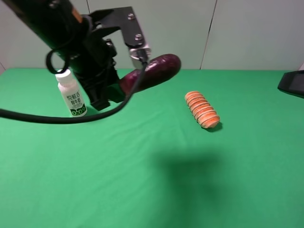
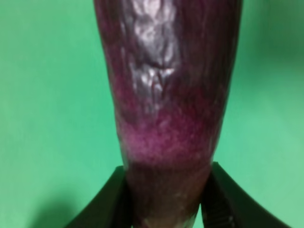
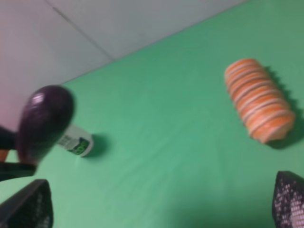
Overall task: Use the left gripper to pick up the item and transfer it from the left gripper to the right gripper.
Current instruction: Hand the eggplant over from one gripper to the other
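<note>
The eggplant (image 1: 154,71), dark purple, is held in the air above the green table, its rounded end pointing right. My left gripper (image 1: 111,92), with grey plates and a black cable, is shut on its other end. In the left wrist view the black fingers (image 2: 111,199) clamp the eggplant (image 2: 166,95) on both sides. The right gripper shows only as a black part (image 1: 292,83) at the right edge of the exterior view. In the right wrist view its two fingertips (image 3: 289,202) stand wide apart and empty, and the eggplant (image 3: 42,121) is ahead of them.
A white bottle with a green label (image 1: 72,93) stands on the green table (image 1: 142,180) behind the left arm. An orange ridged loaf-shaped object (image 1: 202,109) lies right of centre; it also shows in the right wrist view (image 3: 259,99).
</note>
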{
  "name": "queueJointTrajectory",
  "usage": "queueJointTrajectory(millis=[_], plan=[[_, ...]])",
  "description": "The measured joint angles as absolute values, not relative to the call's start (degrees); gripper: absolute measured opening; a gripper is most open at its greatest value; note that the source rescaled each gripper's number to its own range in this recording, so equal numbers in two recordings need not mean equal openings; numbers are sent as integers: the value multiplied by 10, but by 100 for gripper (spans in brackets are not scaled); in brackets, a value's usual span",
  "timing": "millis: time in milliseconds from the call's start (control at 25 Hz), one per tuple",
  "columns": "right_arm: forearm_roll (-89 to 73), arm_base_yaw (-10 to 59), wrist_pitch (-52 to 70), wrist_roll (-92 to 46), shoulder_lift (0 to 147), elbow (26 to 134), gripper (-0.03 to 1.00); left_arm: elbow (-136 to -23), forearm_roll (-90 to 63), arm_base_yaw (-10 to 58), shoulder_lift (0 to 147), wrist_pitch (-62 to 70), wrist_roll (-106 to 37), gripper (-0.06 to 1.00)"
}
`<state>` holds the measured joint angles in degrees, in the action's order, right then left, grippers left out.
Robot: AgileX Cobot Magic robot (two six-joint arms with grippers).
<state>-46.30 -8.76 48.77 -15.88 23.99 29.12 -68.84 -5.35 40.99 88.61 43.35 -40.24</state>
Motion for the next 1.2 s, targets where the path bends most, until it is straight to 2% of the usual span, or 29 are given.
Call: queueJointTrajectory(millis=[360, 840, 1200], plan=[[-521, -88, 474, -224, 316, 291, 100, -752, -53, 459, 925, 429, -415, 0], [-658, -88, 471, -378, 432, 291, 100, -753, -56, 508, 925, 407, -417, 0], [-736, -88, 491, -470, 481, 291, 100, -753, -60, 520, 925, 396, -420, 0]])
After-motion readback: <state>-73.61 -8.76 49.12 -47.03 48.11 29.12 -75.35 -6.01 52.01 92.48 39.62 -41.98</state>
